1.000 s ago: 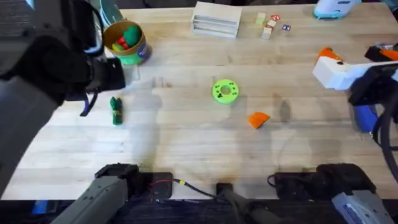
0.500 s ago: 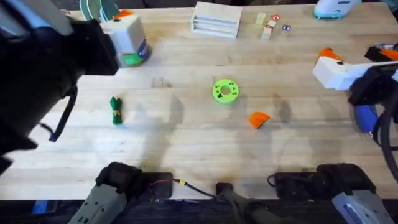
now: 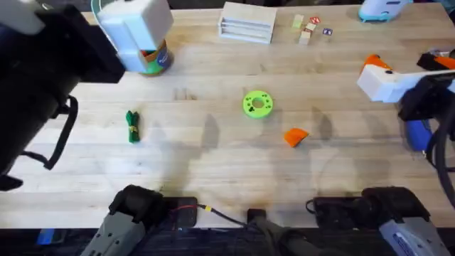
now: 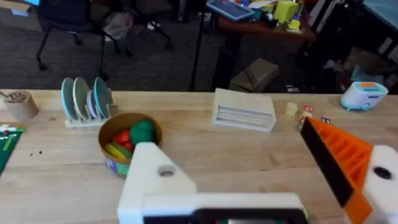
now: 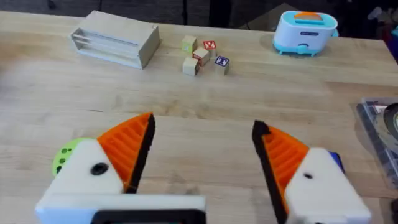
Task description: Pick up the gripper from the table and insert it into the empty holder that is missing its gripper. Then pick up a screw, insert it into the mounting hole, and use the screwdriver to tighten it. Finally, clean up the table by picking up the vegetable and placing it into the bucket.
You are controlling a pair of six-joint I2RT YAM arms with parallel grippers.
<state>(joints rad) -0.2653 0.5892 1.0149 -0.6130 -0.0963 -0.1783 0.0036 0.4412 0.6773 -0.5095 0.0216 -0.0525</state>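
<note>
The orange gripper piece (image 3: pixel 296 136) lies on the table right of centre. My left gripper (image 3: pixel 135 28) hangs open at the far left, over the bucket (image 3: pixel 155 61). In the left wrist view (image 4: pixel 227 140) one of its fingers is the plain white holder (image 4: pixel 155 180) and the other carries an orange pad (image 4: pixel 339 158). The bucket (image 4: pixel 127 140) holds toy food. The dark green vegetable (image 3: pixel 132 126) lies at the left. My right gripper (image 3: pixel 377 75) (image 5: pixel 204 123) is open and empty at the right edge. The blue screwdriver (image 3: pixel 418 134) sits partly under that arm. No screw can be made out.
A bright green disc with holes (image 3: pixel 257 104) (image 5: pixel 62 158) lies mid-table. A wooden box (image 3: pixel 247 21), small blocks (image 3: pixel 307 30) and a blue toaster (image 3: pixel 384 8) line the far edge. A plate rack (image 4: pixel 87 99) stands beside the bucket.
My left arm has swung up and rightward, and its white gripper now covers most of the bucket. The right arm and the loose objects have not moved.
</note>
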